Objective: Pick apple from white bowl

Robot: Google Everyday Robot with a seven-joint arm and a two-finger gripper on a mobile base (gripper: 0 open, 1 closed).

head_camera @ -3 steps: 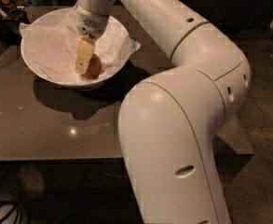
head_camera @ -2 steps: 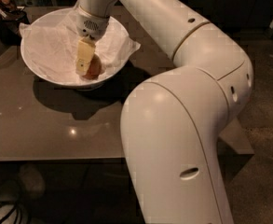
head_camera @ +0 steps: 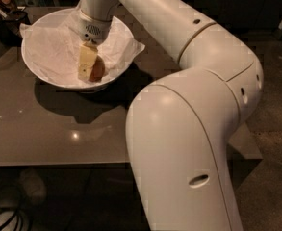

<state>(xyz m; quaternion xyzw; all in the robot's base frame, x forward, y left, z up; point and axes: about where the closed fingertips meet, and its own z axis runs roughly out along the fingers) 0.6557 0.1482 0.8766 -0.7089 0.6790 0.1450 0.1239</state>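
Apple (head_camera: pixel 98 70) touching the gripper (head_camera: pixel 88 66) tip at its 3 o'clock, low in the white bowl (head_camera: pixel 39 76).
We see the gripper reaching down from 12 o'clock into the paper-lined bowl, with the apple lying toward the bowl's 5 o'clock side. We cannot tell whether it grips the apple. We judge a straight lift depends on that.

I find nothing I can read: no label, brand, number or sign on my white arm (head_camera: pixel 193 129), on the white bowl (head_camera: pixel 43 76), on its paper lining (head_camera: pixel 54 47), on the apple (head_camera: pixel 97 69) or on the brown table (head_camera: pixel 44 129). My gripper (head_camera: pixel 89 71) hangs inside the bowl, right beside the apple.
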